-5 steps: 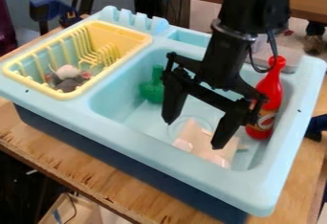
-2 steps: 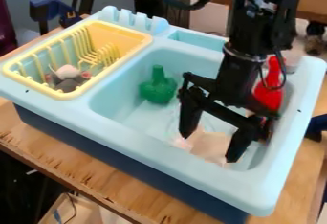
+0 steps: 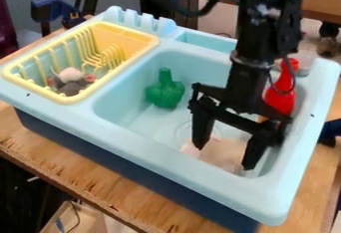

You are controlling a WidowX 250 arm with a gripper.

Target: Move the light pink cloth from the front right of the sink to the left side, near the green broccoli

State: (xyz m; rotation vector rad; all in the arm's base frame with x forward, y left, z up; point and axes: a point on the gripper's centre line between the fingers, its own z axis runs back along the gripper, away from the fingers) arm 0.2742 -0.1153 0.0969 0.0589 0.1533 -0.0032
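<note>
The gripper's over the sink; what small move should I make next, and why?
Probably ease the gripper slightly down, slowly: its open fingers appear to straddle the beige piece in the sink, but their height above it is hard to judge.

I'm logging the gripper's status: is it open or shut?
Open: the gripper has its two fingers wide apart, with part of the light blue sink showing between them.

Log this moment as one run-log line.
hand: open, over pale beige piece in sink basin | also in basin: green toy, red bottle | yellow rack: small grey thing
</note>
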